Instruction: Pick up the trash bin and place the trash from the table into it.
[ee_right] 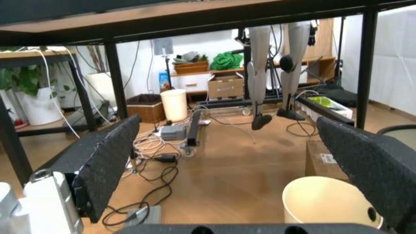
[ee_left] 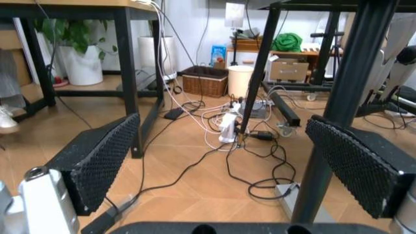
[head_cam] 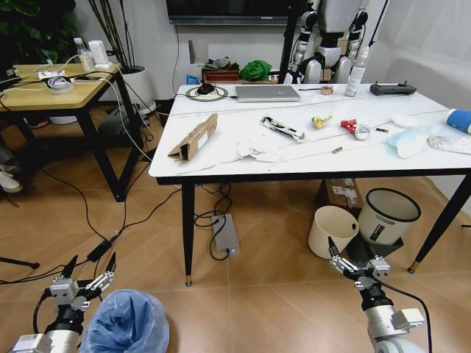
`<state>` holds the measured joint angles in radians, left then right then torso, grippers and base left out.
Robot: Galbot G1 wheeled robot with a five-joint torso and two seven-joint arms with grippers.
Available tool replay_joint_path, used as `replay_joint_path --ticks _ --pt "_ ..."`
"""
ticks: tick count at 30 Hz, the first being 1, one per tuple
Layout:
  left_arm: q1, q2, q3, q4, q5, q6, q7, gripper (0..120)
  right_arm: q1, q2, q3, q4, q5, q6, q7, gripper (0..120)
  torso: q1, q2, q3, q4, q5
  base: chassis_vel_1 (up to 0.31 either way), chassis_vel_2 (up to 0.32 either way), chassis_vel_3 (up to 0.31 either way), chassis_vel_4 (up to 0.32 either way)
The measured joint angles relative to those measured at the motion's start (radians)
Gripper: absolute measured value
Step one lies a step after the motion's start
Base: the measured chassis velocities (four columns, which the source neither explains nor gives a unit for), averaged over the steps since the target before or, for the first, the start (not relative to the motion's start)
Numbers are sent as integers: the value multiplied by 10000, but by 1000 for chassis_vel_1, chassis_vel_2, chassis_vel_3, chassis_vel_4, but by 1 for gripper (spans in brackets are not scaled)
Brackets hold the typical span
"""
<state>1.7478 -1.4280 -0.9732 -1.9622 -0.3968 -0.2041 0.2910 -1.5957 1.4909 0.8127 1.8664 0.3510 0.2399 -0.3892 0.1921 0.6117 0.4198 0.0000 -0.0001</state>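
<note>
Bin (head_cam: pixel 125 322) on floor beside our open left gripper (head_cam: pixel 90 277), ungrasped; right gripper (head_cam: pixel 355 266) open, idle; trash (head_cam: pixel 194 137) awaits on worktop (head_cam: pixel 221 158).

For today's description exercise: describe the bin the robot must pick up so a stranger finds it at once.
Start at the white marble-look table, then look to the floor beside the left gripper. The small round bin there has a crinkled light-blue bag; the others lack one.

Cream bin (head_cam: pixel 333 229) beside black-rimmed white bin (head_cam: pixel 387 214); laptop (head_cam: pixel 267 93).
</note>
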Motion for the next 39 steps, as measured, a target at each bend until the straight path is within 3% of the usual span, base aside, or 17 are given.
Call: replay_joint_path --ticks 6,39 --pt "128 -35 -63 -46 0 -52 18 100 2 -44 -84 73 -72 -5 -3 100 -136 -386 -247 0 0 0 0 0 0" --pt "9 114 50 37 97 -9 0 100 217 161 -126 -197 -274 -3 -6 100 -627 -1707 -1081 -1 0 0 0 0 0"
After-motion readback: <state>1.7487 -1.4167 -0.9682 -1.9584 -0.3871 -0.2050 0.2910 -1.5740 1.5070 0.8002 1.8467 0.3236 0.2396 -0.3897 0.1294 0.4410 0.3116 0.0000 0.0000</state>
